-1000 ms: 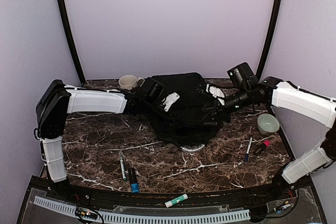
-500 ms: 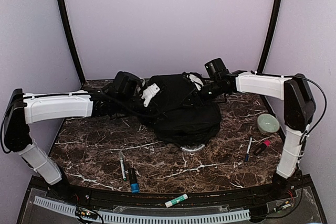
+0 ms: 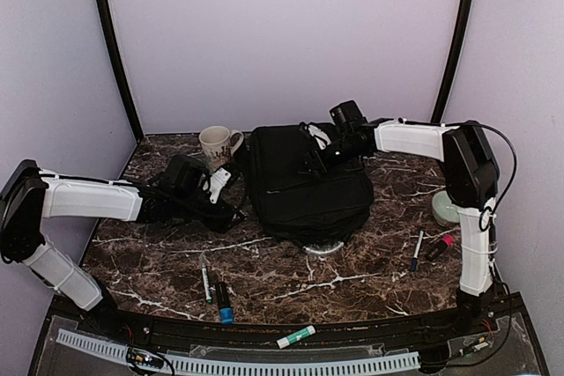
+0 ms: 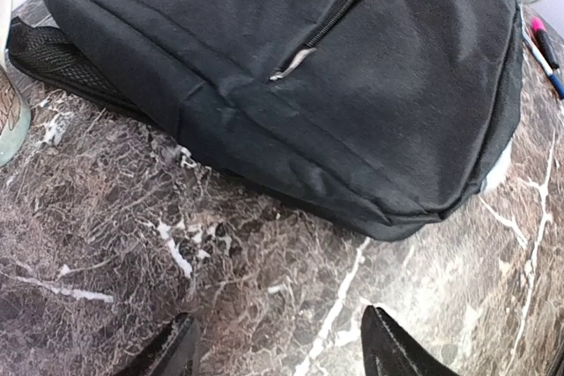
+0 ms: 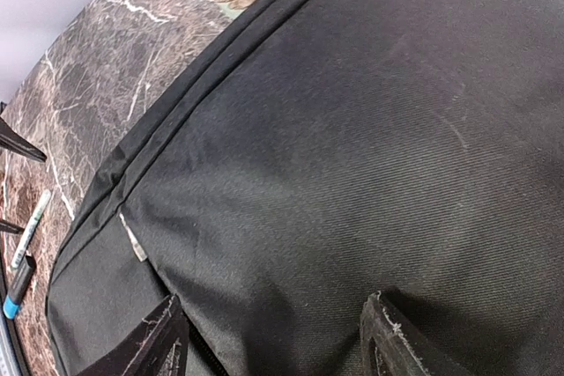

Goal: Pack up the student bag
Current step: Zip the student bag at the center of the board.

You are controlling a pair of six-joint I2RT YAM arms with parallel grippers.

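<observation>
Drawn back toward lower left from the student bag point(image 3: 304, 187), left hand point(image 4: 278, 350) wide and empty like right hand point(image 5: 273, 341); could pinch loose fabric only, dragging it.

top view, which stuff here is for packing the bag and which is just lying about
Job: large black fabric backpack; probably, as contents, the blue-capped black marker, green-and-white marker, blue pen.
Lying about, likely: cream ceramic mug, pale green bowl.

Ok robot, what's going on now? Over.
Left gripper open, beside bag. Right gripper open, over bag. Pens unpacked; mug beside bag.
</observation>
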